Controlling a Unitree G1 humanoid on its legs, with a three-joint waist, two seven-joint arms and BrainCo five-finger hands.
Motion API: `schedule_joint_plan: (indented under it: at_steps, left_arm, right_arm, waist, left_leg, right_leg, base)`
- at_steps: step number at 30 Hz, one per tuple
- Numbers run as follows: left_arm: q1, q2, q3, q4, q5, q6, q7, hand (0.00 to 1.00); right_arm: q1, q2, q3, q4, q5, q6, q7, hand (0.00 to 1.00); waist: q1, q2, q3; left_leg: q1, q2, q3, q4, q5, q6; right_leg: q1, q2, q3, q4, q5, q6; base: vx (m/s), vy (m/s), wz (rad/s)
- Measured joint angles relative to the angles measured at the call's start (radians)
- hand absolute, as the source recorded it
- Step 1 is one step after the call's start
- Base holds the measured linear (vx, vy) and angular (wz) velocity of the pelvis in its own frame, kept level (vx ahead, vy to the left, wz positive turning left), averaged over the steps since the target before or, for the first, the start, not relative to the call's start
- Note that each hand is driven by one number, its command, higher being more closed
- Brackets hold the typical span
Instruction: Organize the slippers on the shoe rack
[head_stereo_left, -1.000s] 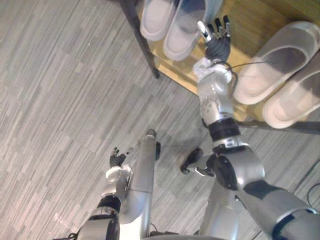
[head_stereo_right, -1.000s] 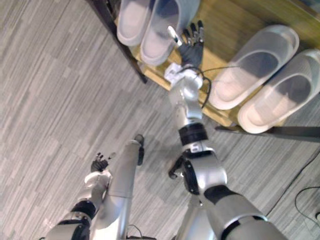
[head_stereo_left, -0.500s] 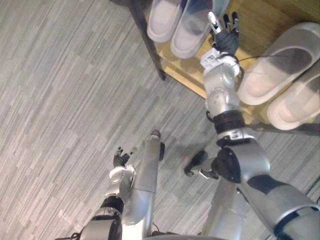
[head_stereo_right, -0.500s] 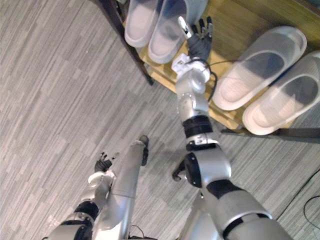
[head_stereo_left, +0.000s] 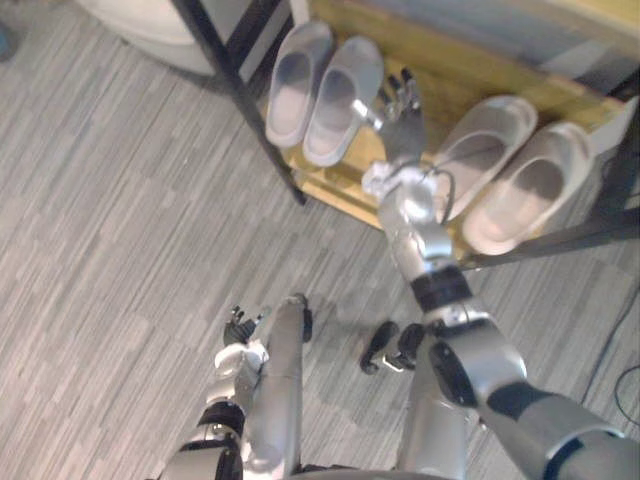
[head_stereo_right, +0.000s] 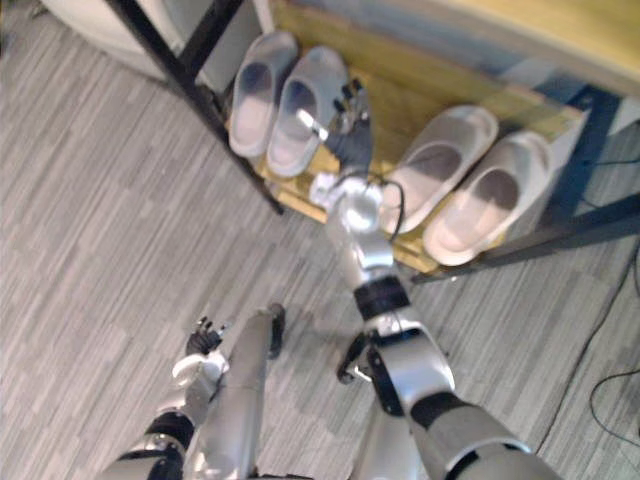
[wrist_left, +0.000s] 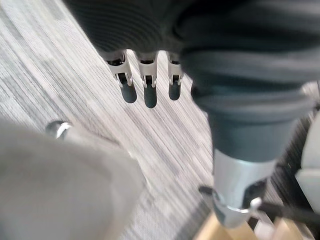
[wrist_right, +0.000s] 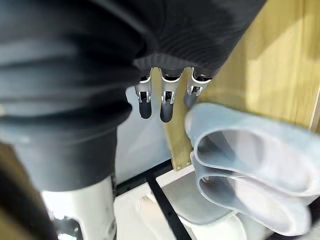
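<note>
Both pairs of slippers already lie on the wooden shelf of the shoe rack. The pale grey pair is at the left, side by side, just right of the black frame post. The cream pair is at the right, angled, with its heels close to the shelf's near edge.

The right hand reaches in between the pairs, fingers straight and slightly spread, holding nothing. Its thumb is just beside the grey pair's right slipper; I cannot tell whether it touches.

The main risk, as I judge it, is a sideways sweep of that open hand. These look like light slippers on smooth wood, so a nudge could skew the tidy grey pair or push it against the post. The forearm also passes over the heel of the cream pair's left slipper, and drawing back low could drag it off the near edge onto the floor.

The left hand hangs low over the floor, fingers relaxed and empty.
</note>
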Motion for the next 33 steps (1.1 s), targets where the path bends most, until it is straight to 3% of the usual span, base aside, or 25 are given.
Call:
schedule_joint_plan:
  at_steps: [6, 11, 18, 28, 31, 33]
  left_arm:
    - [0.108, -0.030, -0.080, 0.024, 0.079, 0.008, -0.031, 0.00]
    - [0.156, -0.028, -0.193, 0.046, 0.135, 0.022, -0.059, 0.00]
    - [0.167, 0.017, -0.317, 0.059, 0.182, 0.025, -0.083, 0.00]
    - [0.175, 0.061, -0.471, -0.021, 0.213, 0.020, -0.086, 0.00]
    - [0.153, 0.117, -0.564, -0.257, 0.180, 0.035, -0.092, 0.00]
    - [0.176, 0.156, -0.620, -0.380, 0.173, -0.020, -0.116, 0.00]
  right_arm:
    - [0.422, -0.035, 0.065, -0.224, -0.161, 0.013, 0.091, 0.00]
    - [0.662, -0.039, 0.053, -0.229, -0.236, 0.015, 0.158, 0.00]
    - [0.800, -0.030, -0.064, 0.072, -0.304, 0.037, 0.216, 0.00]
    - [0.872, -0.024, -0.219, 0.389, -0.281, 0.052, 0.212, 0.00]
    - [0.862, -0.025, -0.264, 0.435, -0.213, 0.048, 0.210, 0.00]
    - [0.863, -0.024, -0.295, 0.455, -0.203, 0.043, 0.206, 0.00]
  waist:
    - [-0.040, -0.025, -0.105]
    - [-0.058, -0.032, -0.153]
    - [-0.093, -0.026, -0.190]
    - [-0.123, 0.003, -0.223]
    - [-0.132, 0.021, -0.231]
    - [-0.148, 0.023, -0.233]
  left_leg:
    - [0.263, 0.008, 0.085, -0.235, 0.043, 0.025]
    - [0.408, -0.006, 0.133, -0.408, 0.094, 0.043]
    - [0.576, -0.035, 0.157, -0.641, 0.192, 0.055]
    - [0.680, -0.042, 0.188, -0.783, 0.246, 0.065]
    - [0.695, -0.043, 0.187, -0.811, 0.263, 0.069]
    - [0.725, -0.046, 0.181, -0.825, 0.265, 0.069]
  right_leg:
    - [0.230, 0.034, 0.007, -0.235, 0.074, 0.045]
    - [0.342, 0.055, 0.026, -0.395, 0.144, 0.075]
    - [0.469, 0.078, 0.030, -0.577, 0.229, 0.099]
    - [0.535, 0.115, 0.069, -0.702, 0.299, 0.111]
    - [0.558, 0.124, 0.065, -0.745, 0.324, 0.117]
    - [0.587, 0.124, 0.063, -0.754, 0.321, 0.124]
  base:
    - [0.13, 0.079, -0.18]
    - [0.10, 0.090, -0.19]
    - [0.07, 0.059, -0.08]
    - [0.00, 0.038, -0.14]
    - [-0.02, 0.041, -0.06]
    - [0.01, 0.038, 0.08]
